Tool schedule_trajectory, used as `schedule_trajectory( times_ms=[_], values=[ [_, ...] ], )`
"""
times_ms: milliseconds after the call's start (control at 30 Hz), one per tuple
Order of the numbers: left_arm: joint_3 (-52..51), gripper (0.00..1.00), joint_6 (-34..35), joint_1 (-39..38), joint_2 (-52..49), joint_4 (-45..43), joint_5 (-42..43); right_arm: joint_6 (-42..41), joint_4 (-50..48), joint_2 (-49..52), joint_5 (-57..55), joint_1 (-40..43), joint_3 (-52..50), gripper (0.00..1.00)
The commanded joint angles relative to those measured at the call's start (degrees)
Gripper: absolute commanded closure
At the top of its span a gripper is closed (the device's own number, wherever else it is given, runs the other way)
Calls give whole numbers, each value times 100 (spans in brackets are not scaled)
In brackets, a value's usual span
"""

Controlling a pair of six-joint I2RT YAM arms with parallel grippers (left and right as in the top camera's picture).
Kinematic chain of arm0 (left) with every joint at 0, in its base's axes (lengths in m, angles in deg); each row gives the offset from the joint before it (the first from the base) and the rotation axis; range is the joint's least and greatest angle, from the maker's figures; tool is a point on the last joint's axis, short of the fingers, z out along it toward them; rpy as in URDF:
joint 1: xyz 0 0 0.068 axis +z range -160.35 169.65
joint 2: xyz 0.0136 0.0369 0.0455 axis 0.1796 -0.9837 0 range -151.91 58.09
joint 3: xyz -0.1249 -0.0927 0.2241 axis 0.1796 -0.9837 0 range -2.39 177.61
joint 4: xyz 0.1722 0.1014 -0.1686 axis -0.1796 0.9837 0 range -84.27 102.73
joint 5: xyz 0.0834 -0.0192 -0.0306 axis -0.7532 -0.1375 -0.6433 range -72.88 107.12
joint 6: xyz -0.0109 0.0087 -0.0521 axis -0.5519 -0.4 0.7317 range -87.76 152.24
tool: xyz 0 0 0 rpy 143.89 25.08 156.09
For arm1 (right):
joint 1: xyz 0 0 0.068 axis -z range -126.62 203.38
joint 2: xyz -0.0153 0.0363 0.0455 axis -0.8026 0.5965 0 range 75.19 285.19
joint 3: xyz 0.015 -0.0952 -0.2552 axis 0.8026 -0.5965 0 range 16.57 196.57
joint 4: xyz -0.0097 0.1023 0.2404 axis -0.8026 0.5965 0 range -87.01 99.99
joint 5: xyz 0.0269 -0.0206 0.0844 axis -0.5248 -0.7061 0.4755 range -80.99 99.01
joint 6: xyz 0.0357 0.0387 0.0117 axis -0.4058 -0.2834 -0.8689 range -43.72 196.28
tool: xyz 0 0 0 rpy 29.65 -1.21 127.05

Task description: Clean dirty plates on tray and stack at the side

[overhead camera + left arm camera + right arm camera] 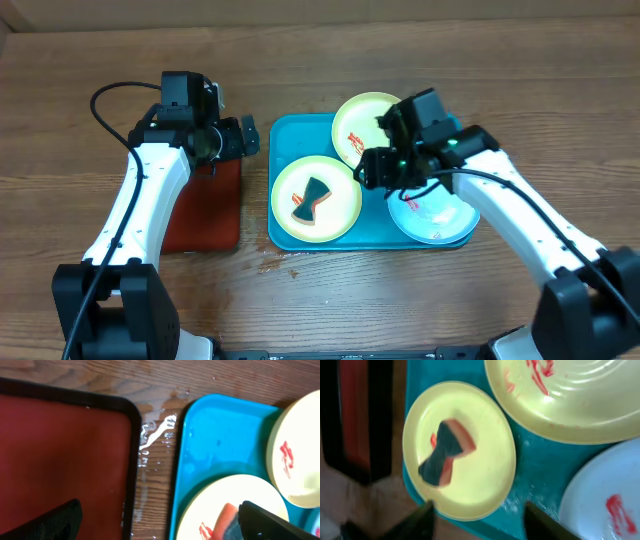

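Jaws of my right gripper (479, 510) stand apart with nothing between them. I hover above the turquoise tray (535, 467) and touch no plate. Just ahead of the gap lies the near rim of the first yellow-green plate (490, 470), flat on the tray. On its middle rests a sponge (445, 452), orange with a dark face and pinched in at the waist, with a small red smear beside it. Further ahead, on the side of the finger at the right of my wrist view, sits the second yellow-green plate (570, 405), streaked with red sauce (540, 370). Whether its rim touches the first plate, I cannot tell. The blue-white plate (610, 485) lies just beside that same finger, also on the tray, and carries a red streak of its own. Seen from overhead, this gripper hangs over the tray's middle and hides part of the blue-white plate.

My left gripper (159, 510) has its jaws spread wide and holds nothing. Under the gap runs a strip of the wooden table (100, 375), where a film of water (157, 427) glistens. One finger hangs over the red tray (65, 445) with its black rim. The other hangs over the wooden table, beside the turquoise tray. The turquoise tray's rounded corner lies just ahead of that finger.
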Motion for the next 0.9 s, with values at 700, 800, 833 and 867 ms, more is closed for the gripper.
schedule_trajectory(
  times_ms=[700, 800, 833, 867],
  values=[
    [42, 28, -911, -994, -76, 264, 857, -385, -424, 1606, -103, -140, 129, 64],
    [35, 33, -914, -1169, -247, 269, 861, -520, -426, 1622, -96, -127, 129, 65],
    [35, 33, -977, -1266, -358, 269, 863, -575, -426, 1622, -85, -127, 129, 68],
    [35, 35, -1097, -1375, -483, 273, 863, -597, -411, 1622, -70, -127, 129, 69]
  ],
)
